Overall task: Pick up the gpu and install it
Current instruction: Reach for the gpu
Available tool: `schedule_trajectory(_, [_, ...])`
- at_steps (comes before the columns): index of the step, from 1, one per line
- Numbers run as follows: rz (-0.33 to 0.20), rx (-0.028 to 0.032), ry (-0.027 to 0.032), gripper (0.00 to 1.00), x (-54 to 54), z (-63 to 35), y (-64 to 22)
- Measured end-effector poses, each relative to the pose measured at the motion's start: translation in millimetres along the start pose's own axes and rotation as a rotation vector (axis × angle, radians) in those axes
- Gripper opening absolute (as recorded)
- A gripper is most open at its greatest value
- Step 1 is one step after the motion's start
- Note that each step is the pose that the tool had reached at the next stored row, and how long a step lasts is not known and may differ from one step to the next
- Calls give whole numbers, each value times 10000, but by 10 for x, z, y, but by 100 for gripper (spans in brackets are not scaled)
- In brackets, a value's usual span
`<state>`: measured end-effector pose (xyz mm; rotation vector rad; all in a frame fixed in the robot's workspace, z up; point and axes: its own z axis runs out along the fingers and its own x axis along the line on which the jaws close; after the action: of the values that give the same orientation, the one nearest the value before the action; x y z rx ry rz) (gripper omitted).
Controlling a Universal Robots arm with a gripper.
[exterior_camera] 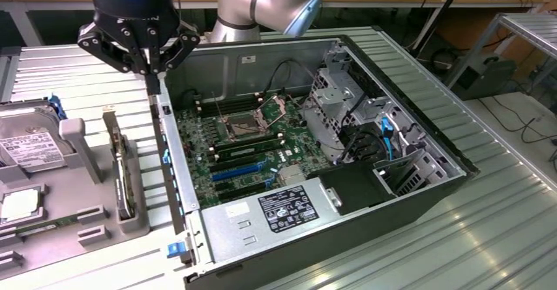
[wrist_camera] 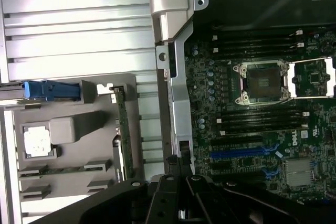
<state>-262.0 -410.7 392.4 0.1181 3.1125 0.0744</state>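
Nearest to you, at the exterior view's left, is the grey holder tray [exterior_camera: 83, 179], and on its outer part lies the silver hard drive [exterior_camera: 30, 148] with a white label. Going right across the tray, you come to the gpu [exterior_camera: 122, 186]. It does not lie flat; it stands on its edge in a slot on the side of the tray that faces the computer case [exterior_camera: 252, 58]. Its long axis runs from far to near in this view, about parallel to the side wall of the case, and its silver bracket stands up at the far end. In the wrist view the gpu [wrist_camera: 123, 129] appears from above as a thin green line just beside that wall. A little more to the right, and farther from you, hangs the gripper [exterior_camera: 155, 75]. Its fingers are pressed together and there is nothing between them. It is over the narrow strip between tray and case, close to the far corner of the case wall. So the gpu lies lower than the gripper, toward the near side and slightly to the exterior view's left, and the two are apart. The wrist points straight down, and the silver elbow of the arm [exterior_camera: 270, 3] is behind the case. Further right the case is open, and on the motherboard [exterior_camera: 248, 146] I judge that no card is installed yet.
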Motion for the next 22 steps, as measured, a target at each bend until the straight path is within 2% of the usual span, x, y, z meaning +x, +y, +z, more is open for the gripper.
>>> schedule_trajectory(22, [0,-10,0,11,376,-10,-29])
